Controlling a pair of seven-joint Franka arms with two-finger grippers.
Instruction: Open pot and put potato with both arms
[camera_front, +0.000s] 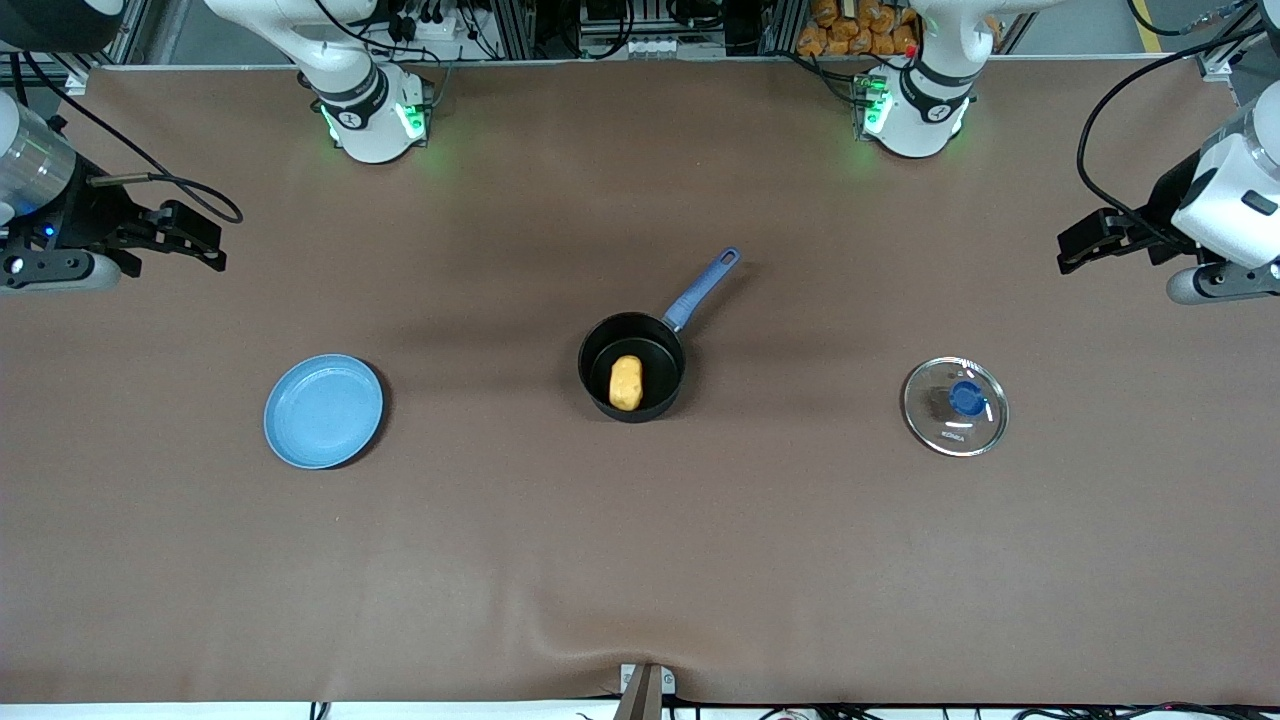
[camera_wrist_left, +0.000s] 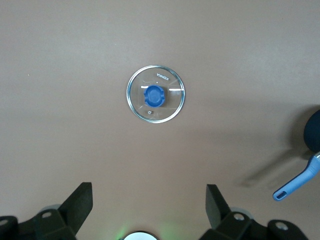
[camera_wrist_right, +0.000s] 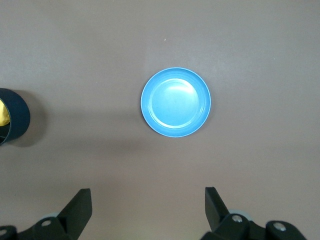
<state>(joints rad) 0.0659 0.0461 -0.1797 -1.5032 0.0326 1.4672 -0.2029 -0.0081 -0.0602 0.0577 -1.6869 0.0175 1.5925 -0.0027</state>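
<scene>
Item: saucepan (camera_front: 632, 368) mid-worktop, potato (camera_front: 626, 383) inside; I judge loading done. Glass lid (camera_front: 955, 406) parked toward the left arm's edge (clearing the mouth). Left hand (camera_wrist_left: 149, 200) and right hand (camera_wrist_right: 148, 201) released, empty, raised at their worktop ends.

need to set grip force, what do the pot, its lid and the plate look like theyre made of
Pot: probably metal with a matte black coating; its dark inside shows no glare, and the blue handle looks plastic. Lid: clear glass, since the tabletop shows through, with a shiny rim and blue, likely plastic knob. Plate: glossy light blue, plastic or glazed ceramic; cannot tell which.
</scene>
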